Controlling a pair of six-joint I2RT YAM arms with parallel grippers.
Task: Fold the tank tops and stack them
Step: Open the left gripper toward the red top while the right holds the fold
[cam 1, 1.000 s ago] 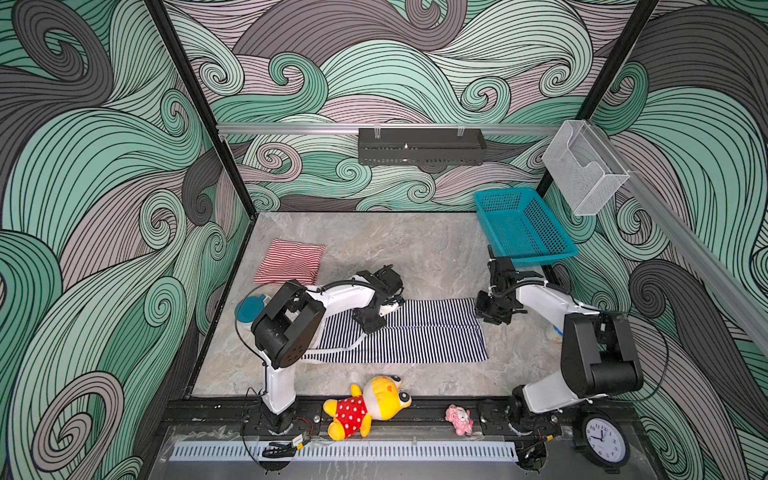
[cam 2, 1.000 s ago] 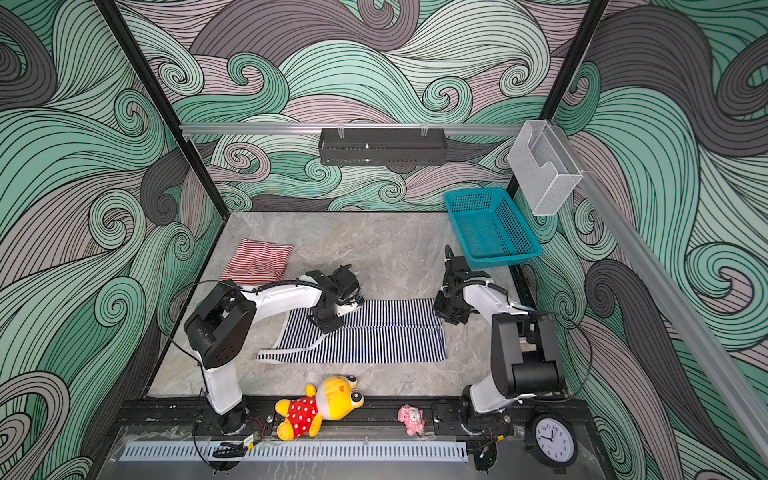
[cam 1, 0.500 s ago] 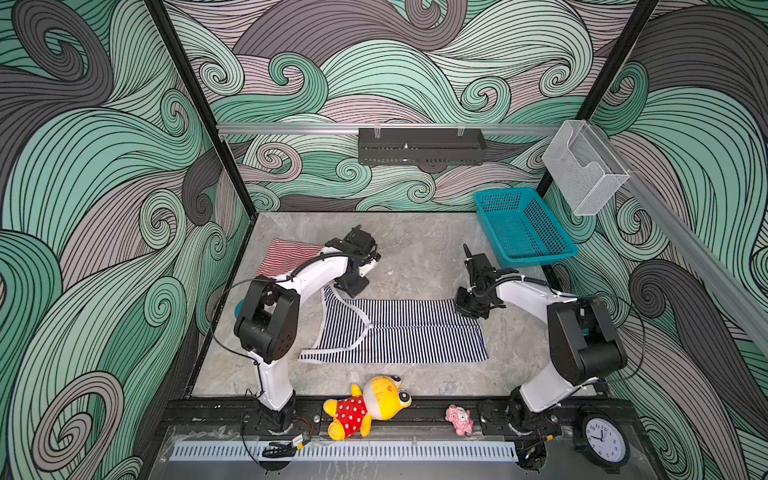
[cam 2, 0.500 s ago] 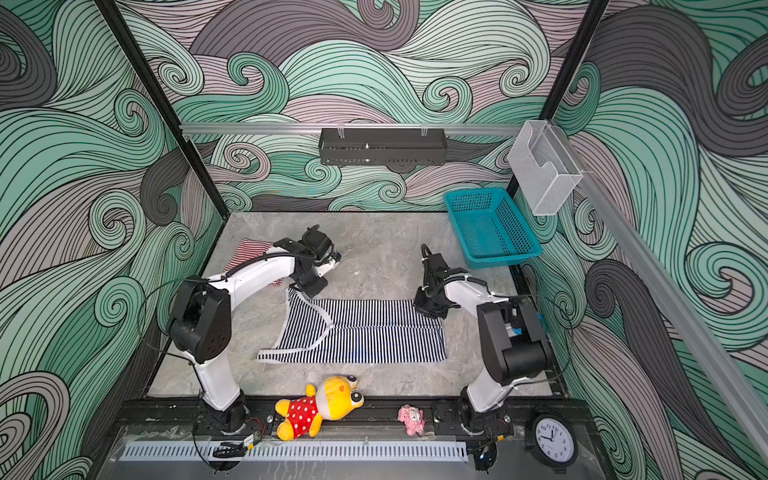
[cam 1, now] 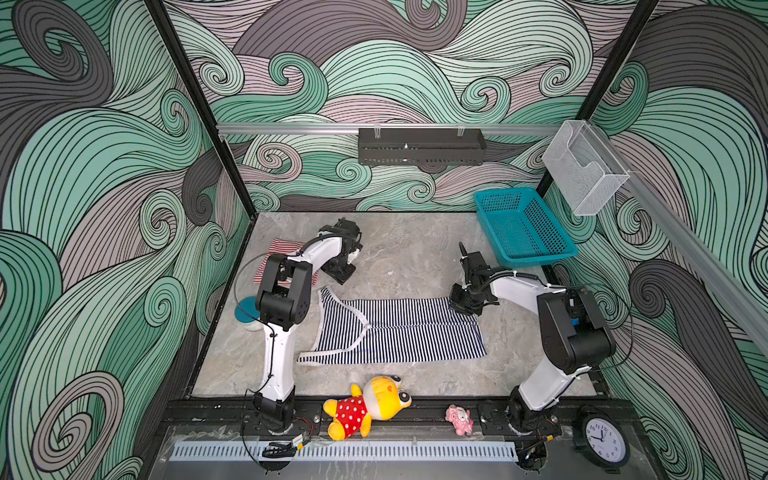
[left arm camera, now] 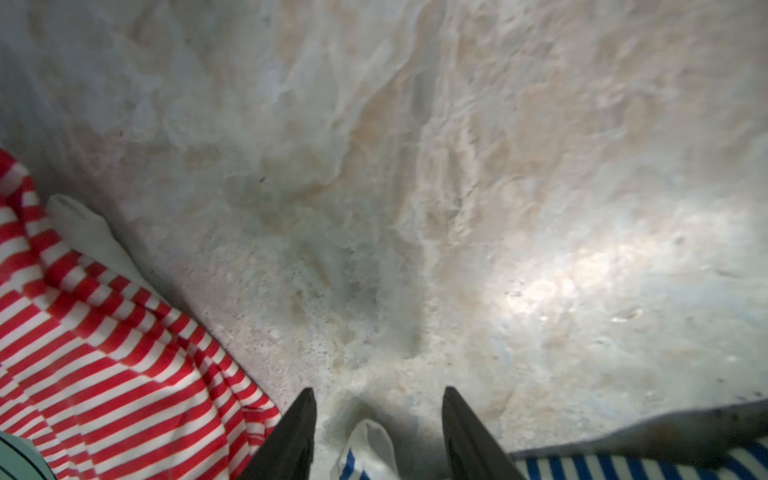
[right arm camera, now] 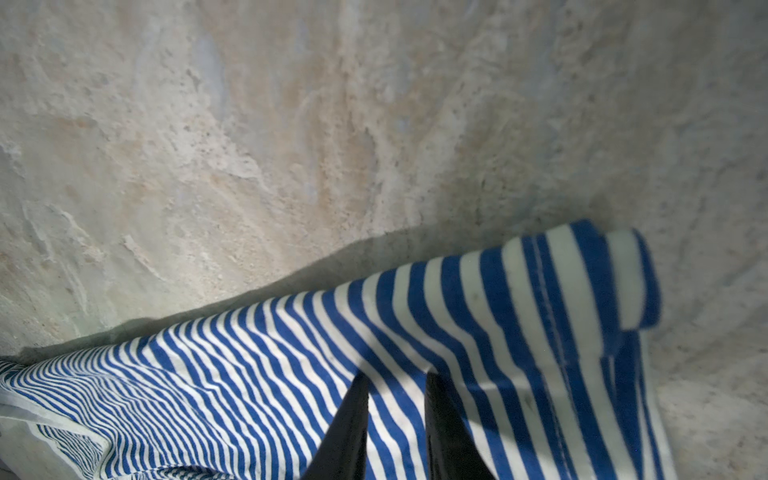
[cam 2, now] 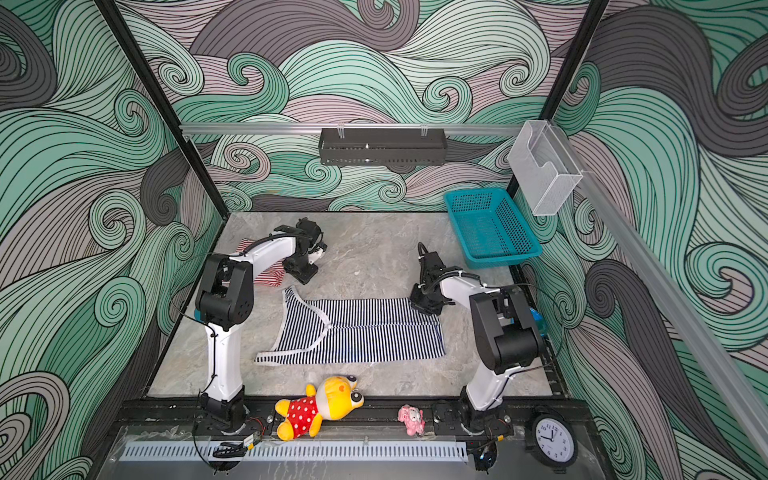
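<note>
Navy-and-white tank top (cam 1: pixel 395 328) spread out, right gripper (right arm camera: pixel 395 376) jaws slightly apart near its edge, clear only in wrist view, left gripper (left arm camera: pixel 379 390) jaws apart beside red-and-white tank top (left arm camera: pixel 104 353)

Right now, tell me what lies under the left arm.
The red top lies on the table under the left arm; only its edges show, the arm covers its middle. A blue disc lies left of the arm, partly hidden.

On the table (cam 1: pixel 411 253) the spread tank top (cam 1: pixel 399 330) lies central — folded tank top (cam 1: pixel 279 248) behind-left, basket (cam 1: pixel 540 258) back-right, plush toy (cam 1: pixel 365 405) in front.
</note>
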